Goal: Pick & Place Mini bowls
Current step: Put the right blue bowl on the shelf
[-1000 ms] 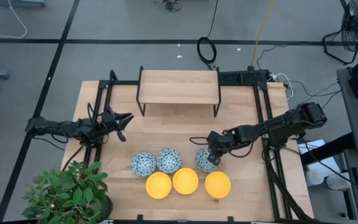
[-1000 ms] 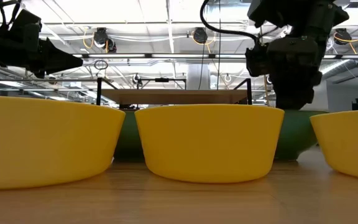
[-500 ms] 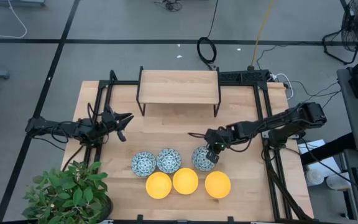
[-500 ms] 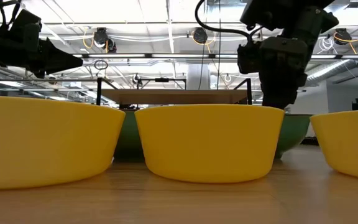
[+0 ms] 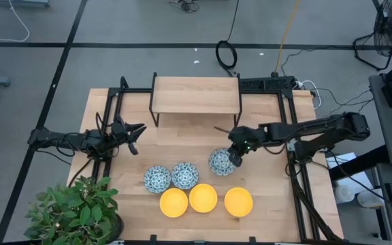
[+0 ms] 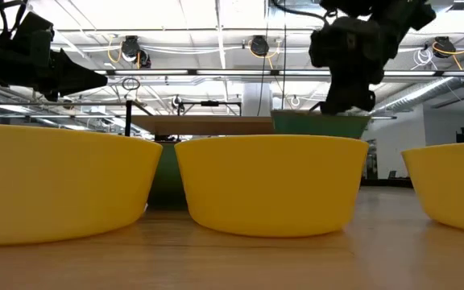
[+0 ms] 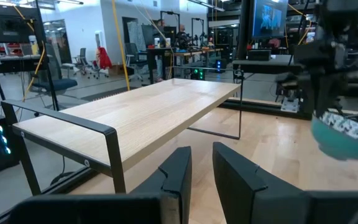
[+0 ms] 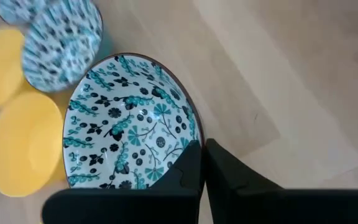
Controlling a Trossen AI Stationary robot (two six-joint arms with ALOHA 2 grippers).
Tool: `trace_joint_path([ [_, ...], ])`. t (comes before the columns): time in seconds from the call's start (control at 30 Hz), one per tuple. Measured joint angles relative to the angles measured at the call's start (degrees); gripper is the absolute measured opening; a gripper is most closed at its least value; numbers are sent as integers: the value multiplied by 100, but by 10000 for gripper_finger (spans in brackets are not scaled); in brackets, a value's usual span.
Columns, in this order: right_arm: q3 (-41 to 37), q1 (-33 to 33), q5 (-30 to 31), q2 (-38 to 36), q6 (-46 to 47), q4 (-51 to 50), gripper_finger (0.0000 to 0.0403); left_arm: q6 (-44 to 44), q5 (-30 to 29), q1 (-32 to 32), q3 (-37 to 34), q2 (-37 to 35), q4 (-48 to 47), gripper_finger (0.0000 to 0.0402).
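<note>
We are in a robotics lab or workshop. Our pale wooden worktable [image 5: 182, 146] stands on a grey floor marked with black tape lines [image 5: 60, 64], with loose cables [image 5: 226, 54] trailing across it. Looking level across the table, we see a high industrial ceiling with exposed pipes and strip lights [image 6: 216, 48]. Beyond the raised wooden shelf on black metal legs [image 7: 135, 115] we see office chairs [image 7: 82, 62], desks and a lit wall screen [image 7: 271, 18]. A grey floor fan [image 5: 390, 30] stands at one side.
</note>
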Motion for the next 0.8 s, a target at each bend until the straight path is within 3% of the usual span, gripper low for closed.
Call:
trace_joint_path([
  [0.17, 678, -146, 4, -190, -128, -387, 0, 0, 0, 0, -1, 1, -2, 72],
  [0.37, 2454, -462, 6, 135, -663, -1408, 0, 0, 0, 0, 0, 0, 0, 72],
  [0.57, 4233, -1115, 9, 731, -935, -2220, 0, 0, 0, 0, 0, 2, -1, 72],
  [0.8, 5375, -2126, -351, 1336, -1010, -2725, 0, 0, 0, 0, 0, 2, 0, 72],
])
